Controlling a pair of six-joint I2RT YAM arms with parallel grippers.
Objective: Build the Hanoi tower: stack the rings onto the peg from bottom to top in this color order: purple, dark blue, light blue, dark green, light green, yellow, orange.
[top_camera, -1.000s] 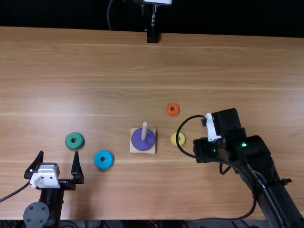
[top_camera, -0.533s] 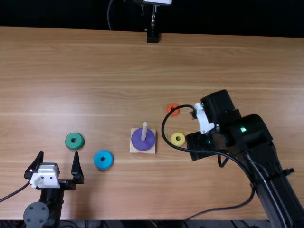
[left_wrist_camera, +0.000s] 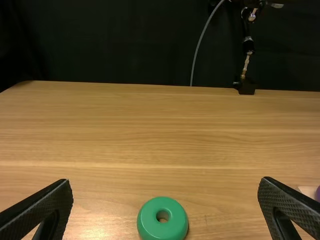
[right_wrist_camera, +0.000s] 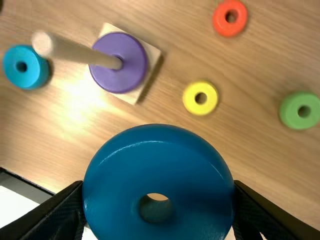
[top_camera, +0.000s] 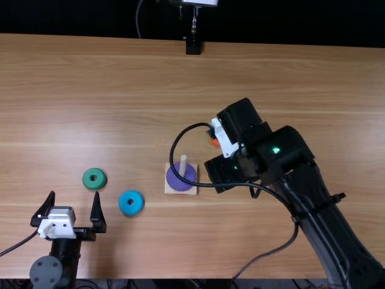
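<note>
In the top view my right gripper is just right of the peg, whose square base bears the purple ring. In the right wrist view my right gripper is shut on the dark blue ring, held apart from the upright peg. My left gripper stands open and empty at the near left, fingers spread in the left wrist view. Beyond it lie the dark green ring and, farther right, the light blue ring.
The orange ring, yellow ring and light green ring lie loose on the table. In the top view the right arm's black cable loops over the peg's base. A black stand is at the far edge.
The right arm has swung left and farther from the near edge, toward the peg, and covers the yellow ring and most of the orange one. The left arm has kept still.
</note>
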